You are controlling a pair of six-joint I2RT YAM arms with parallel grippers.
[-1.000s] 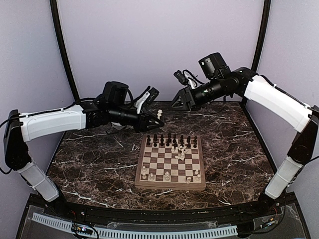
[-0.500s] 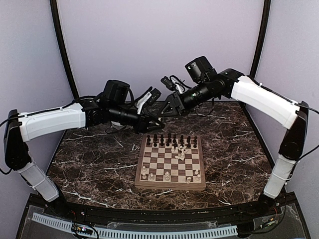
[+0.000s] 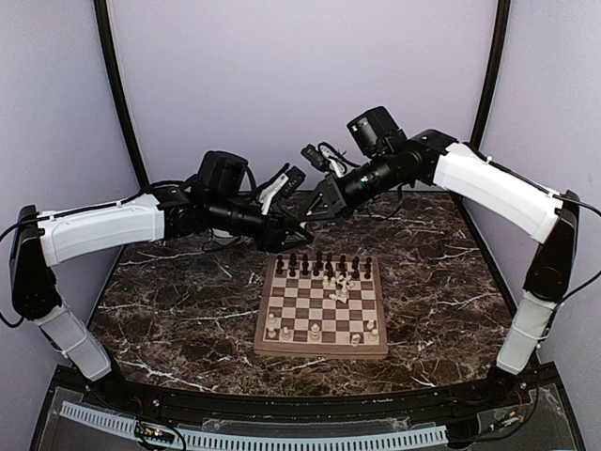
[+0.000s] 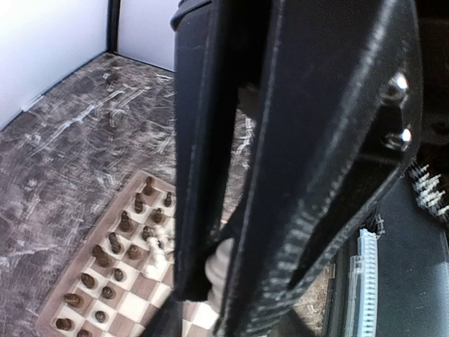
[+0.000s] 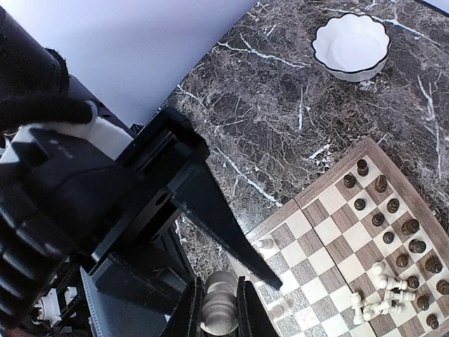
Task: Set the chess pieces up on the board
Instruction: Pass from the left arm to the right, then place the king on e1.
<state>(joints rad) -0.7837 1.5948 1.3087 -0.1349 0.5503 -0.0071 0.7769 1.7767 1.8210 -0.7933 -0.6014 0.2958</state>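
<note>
My left gripper and right gripper meet tip to tip in the air above the table, just past the far left corner of the board. Between them is one white piece. My left fingers are opening around it: it sits low in the gap near their tips. From my right wrist I see its rounded top filling the gap between my right fingers, one close on each side. They hold it now. On the board, dark pieces stand along the far edge and a few white pieces along the near edge. Others lie tumbled just before the dark rows. A dish sits on the table, apart from the board's dark-side corner.
</note>
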